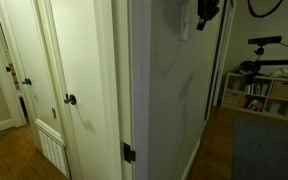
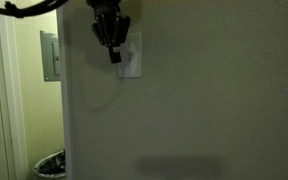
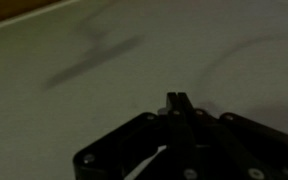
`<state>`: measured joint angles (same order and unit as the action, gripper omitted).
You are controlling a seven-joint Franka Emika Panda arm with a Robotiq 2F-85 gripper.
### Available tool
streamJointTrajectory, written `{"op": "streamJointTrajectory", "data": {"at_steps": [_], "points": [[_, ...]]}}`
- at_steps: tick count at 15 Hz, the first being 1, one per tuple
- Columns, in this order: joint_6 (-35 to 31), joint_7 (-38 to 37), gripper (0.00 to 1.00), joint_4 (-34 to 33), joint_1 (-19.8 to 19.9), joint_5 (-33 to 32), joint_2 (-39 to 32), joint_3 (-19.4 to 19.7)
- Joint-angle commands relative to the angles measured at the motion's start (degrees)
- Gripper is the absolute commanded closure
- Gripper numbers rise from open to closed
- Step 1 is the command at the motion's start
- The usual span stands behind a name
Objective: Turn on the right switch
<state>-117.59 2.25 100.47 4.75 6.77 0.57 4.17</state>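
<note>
white door (image 1: 87,55) w/ dark knob (image 1: 71,99), bookshelf (image 1: 248,90)

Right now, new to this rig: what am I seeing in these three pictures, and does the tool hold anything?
The machine is a robot arm, of which mainly the two-fingered tool shows. Two pictures come from cameras outside the robot; the third looks along the tool from the wrist at the bare wall. The white switch plate sits on the wall just behind the tool; its separate switches are too small to tell apart. The tool is shut and holds nothing. Whether it touches the plate is unclear.
</note>
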Motion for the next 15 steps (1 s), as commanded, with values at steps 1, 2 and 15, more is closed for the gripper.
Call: {"op": "streamJointTrajectory", "data": {"at_steps": [1, 2, 15], "points": [[8.19, 1.64, 0.95, 2.23, 0.48, 0.75, 2.86, 0.86], [9.94, 1.49, 0.95, 2.69, 0.51, 0.32, 3.26, 0.94], [19.95, 3.59, 0.70, 2.42, 0.14, -1.83, 2.55, 0.53]]}}
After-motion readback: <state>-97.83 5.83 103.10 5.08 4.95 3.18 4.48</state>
